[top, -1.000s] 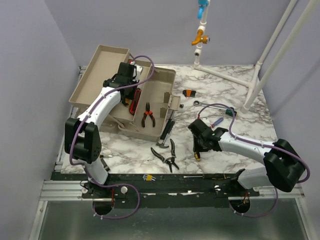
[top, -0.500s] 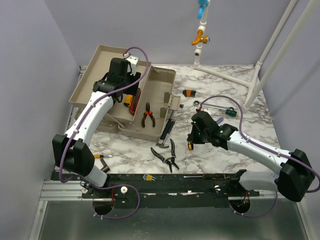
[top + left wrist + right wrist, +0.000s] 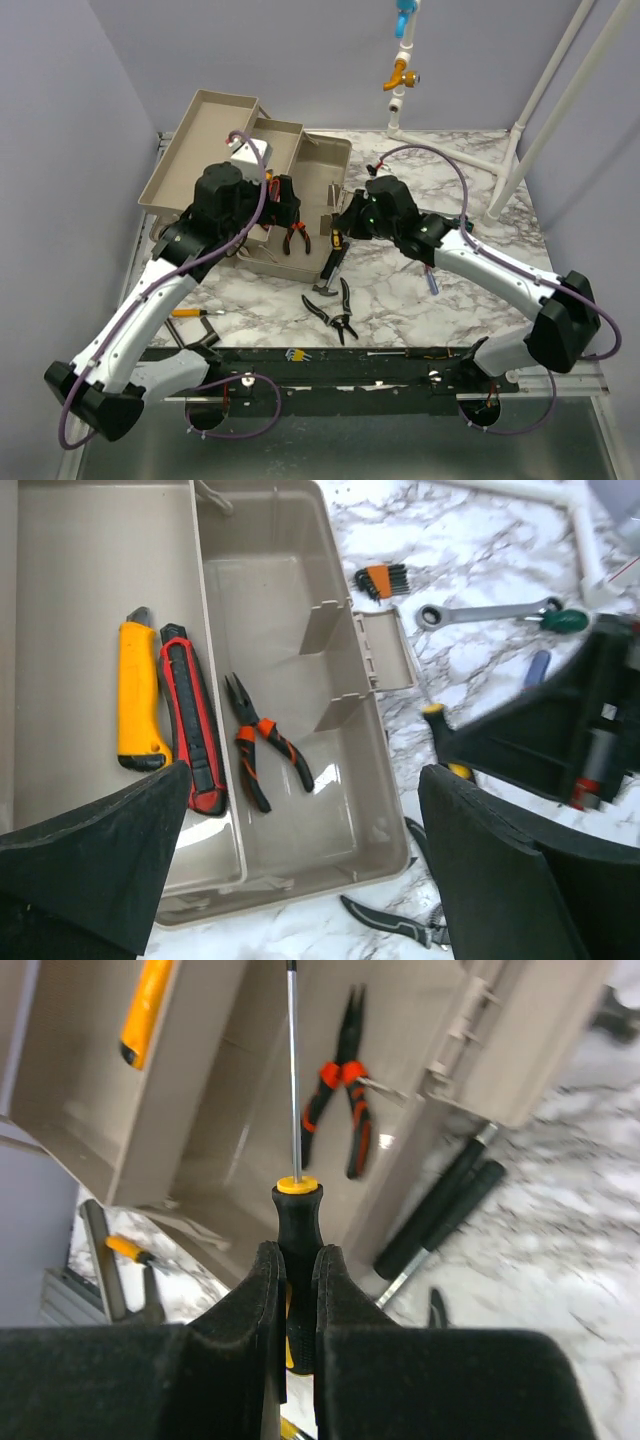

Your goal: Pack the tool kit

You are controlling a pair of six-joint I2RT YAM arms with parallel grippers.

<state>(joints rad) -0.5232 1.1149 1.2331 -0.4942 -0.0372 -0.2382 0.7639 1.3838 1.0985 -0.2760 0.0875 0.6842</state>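
Left fingers (image 3: 110,850) now spread wide, empty, drawn back from the upper-left toolbox (image 3: 328,152) | red knife (image 3: 190,720) lies in its left compartment beside the yellow knife (image 3: 137,695), judged packed | right gripper (image 3: 297,1260) pinched on the screwdriver (image 3: 297,1215), carried from lower centre up to the box's right edge | screwdriver likely goes in next

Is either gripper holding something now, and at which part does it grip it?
The right gripper is shut on the screwdriver, gripping its black handle just below the yellow collar. The left gripper is open and holds nothing.
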